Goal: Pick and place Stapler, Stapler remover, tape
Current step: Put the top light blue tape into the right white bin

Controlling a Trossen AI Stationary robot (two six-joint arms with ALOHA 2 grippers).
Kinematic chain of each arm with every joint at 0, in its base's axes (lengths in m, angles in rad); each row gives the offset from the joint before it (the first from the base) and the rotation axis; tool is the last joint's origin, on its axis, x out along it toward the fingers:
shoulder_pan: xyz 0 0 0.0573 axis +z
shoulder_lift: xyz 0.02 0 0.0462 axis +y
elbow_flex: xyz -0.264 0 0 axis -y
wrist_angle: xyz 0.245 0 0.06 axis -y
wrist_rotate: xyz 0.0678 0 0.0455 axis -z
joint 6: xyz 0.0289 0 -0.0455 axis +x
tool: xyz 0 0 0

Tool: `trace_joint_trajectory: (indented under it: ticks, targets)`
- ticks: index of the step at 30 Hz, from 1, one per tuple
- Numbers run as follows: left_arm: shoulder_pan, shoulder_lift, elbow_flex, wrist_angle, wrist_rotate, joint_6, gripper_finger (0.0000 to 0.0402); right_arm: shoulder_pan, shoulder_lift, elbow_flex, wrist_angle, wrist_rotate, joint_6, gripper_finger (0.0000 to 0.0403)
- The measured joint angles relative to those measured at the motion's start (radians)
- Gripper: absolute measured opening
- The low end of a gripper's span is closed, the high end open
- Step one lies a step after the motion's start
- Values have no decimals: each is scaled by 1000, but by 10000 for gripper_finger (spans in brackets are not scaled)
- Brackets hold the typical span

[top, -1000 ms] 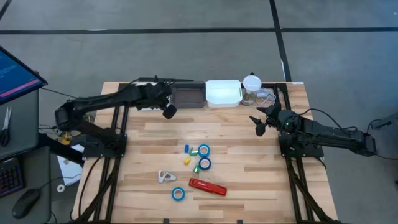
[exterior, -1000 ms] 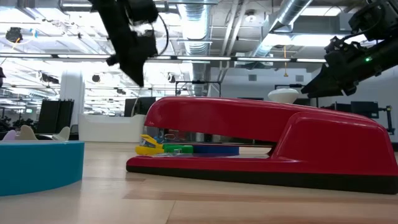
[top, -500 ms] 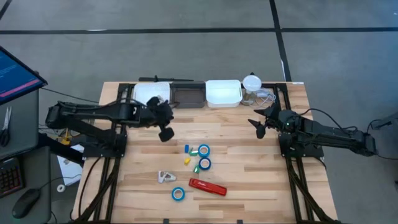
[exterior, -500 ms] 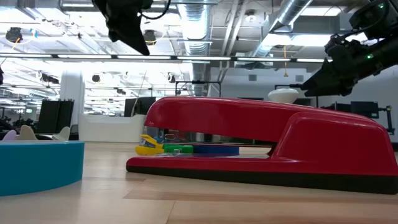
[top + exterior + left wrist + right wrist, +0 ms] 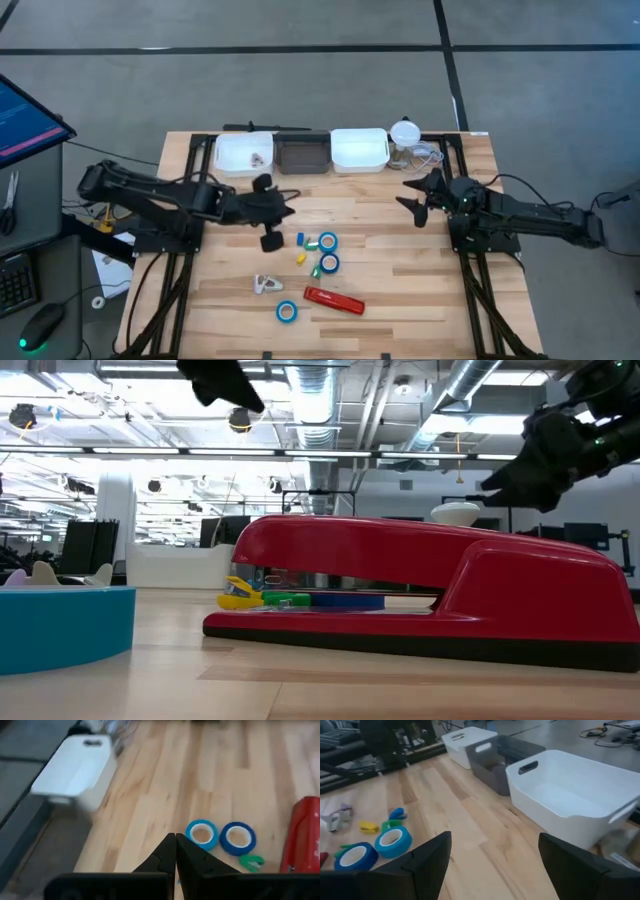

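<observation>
In the high view the left gripper [image 5: 270,238] hangs over the middle of the wooden counter [image 5: 400,290], its jaws pressed shut on nothing, just left of the cluster of small items. The right gripper [image 5: 413,203] waits at the right of the frame near the bins, jaws spread wide and empty.

The red stapler [image 5: 334,300] lies flat at lower centre, angled slightly. One blue tape roll [image 5: 287,312] sits just to its left, and two more tape rolls [image 5: 328,242] lie in the cluster above it, among tiny blue, yellow and green clips [image 5: 300,258]. A pale staple remover [image 5: 266,285] lies left of the stapler. Along the top edge stand a white bin [image 5: 243,153] on the left, which already holds something small, a dark grey bin [image 5: 303,154] and another white bin [image 5: 359,148].

Risks, as I judge them: the left jaws are closed, so descending now onto a roll would push it rather than take it; they need to open first. The two upper rolls lie nearly touching each other and the clips, so a grasp there could drag a neighbour or pinch a clip along. The stapler is long and smooth; gripped off-centre it may tip or slip on the way to a bin.
</observation>
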Motion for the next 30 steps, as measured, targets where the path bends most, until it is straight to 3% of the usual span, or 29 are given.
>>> trace_joint_trajectory:
  ticks: [6, 15, 24, 30]
  targets:
    - [-29, 130, 0, 155, -7, 140, 2, 18, 0, 0, 4, 1, 0, 291]
    - [44, 313, -1, 295, 6, 277, 23, 18, 0, 0, 6, 2, 0, 291]
    - [164, 328, -1, 380, 280, 160, 112, 18, 0, 0, -7, -1, 0, 291]
    - [181, 331, -1, 381, 307, 114, 150, 18, 0, 0, -9, -1, 0, 291]
